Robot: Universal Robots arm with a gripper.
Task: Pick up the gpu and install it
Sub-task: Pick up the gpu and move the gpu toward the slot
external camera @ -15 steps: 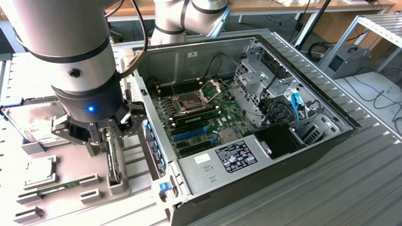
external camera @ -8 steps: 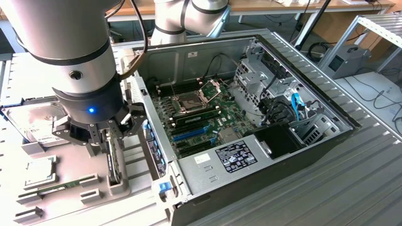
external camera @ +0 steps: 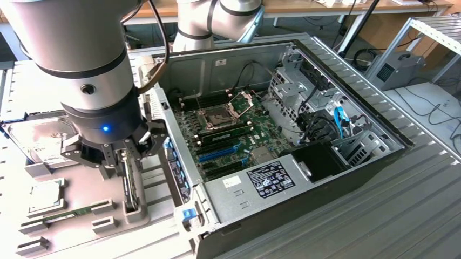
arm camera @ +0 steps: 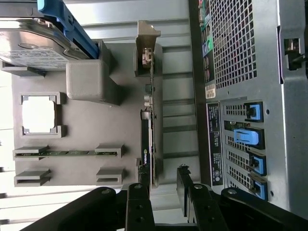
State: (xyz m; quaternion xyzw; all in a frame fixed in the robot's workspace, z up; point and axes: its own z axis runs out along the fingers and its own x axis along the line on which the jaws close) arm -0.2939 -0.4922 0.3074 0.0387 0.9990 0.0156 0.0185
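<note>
On the exterior view's left, out past the gripper, the hard drive and CPU sit in the grey parts holder. The gripper hangs right over that holder, jaws part open with nothing clamped, and the gpu stands on edge in its slot just below, one end between the two fingers and closer to one of them. Off to the gripper's other side, on the exterior view's right, is the open computer case, motherboard showing.
</note>
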